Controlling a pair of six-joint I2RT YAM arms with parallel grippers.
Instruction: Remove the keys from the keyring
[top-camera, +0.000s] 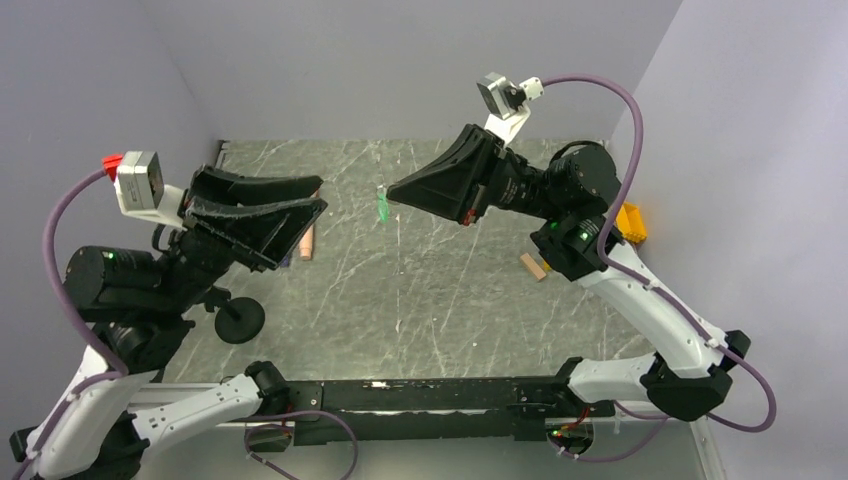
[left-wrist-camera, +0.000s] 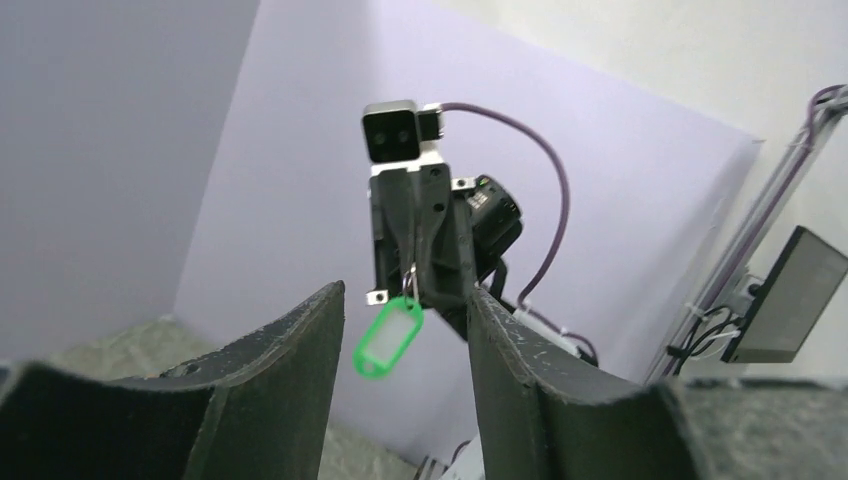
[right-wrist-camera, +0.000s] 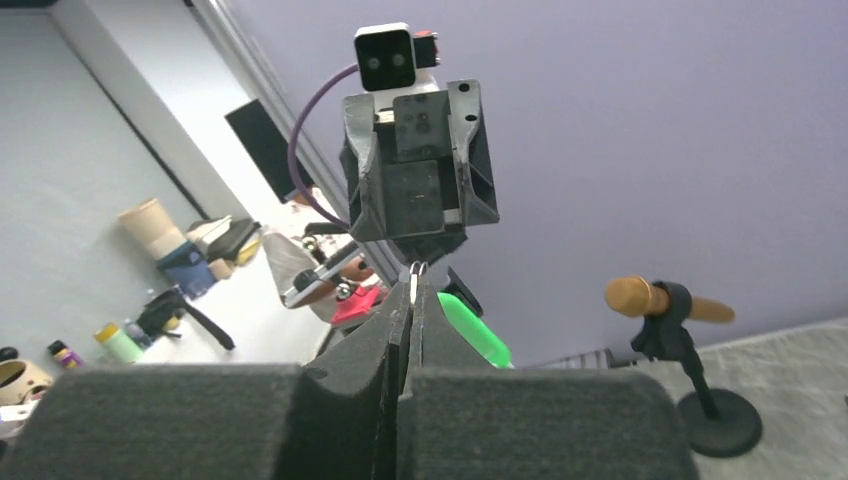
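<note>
My right gripper (top-camera: 392, 189) is raised above the table, shut on the keyring (right-wrist-camera: 413, 272), a thin silvery loop pinched at its fingertips. The keys, seen as one bright green tag (top-camera: 383, 207), hang from that ring just below the tips. In the left wrist view the tag (left-wrist-camera: 388, 340) dangles from the ring (left-wrist-camera: 411, 283) under the right gripper (left-wrist-camera: 413, 262). In the right wrist view the tag (right-wrist-camera: 476, 331) peeks out behind the right finger. My left gripper (top-camera: 322, 194) is open and empty, facing the tag from the left with a gap between them.
A microphone on a black round stand (top-camera: 240, 320) stands under the left arm and shows in the right wrist view (right-wrist-camera: 690, 350). A pink cylinder (top-camera: 307, 243), a small wooden block (top-camera: 533, 266) and an orange object (top-camera: 630, 222) lie on the marbled table (top-camera: 420, 300).
</note>
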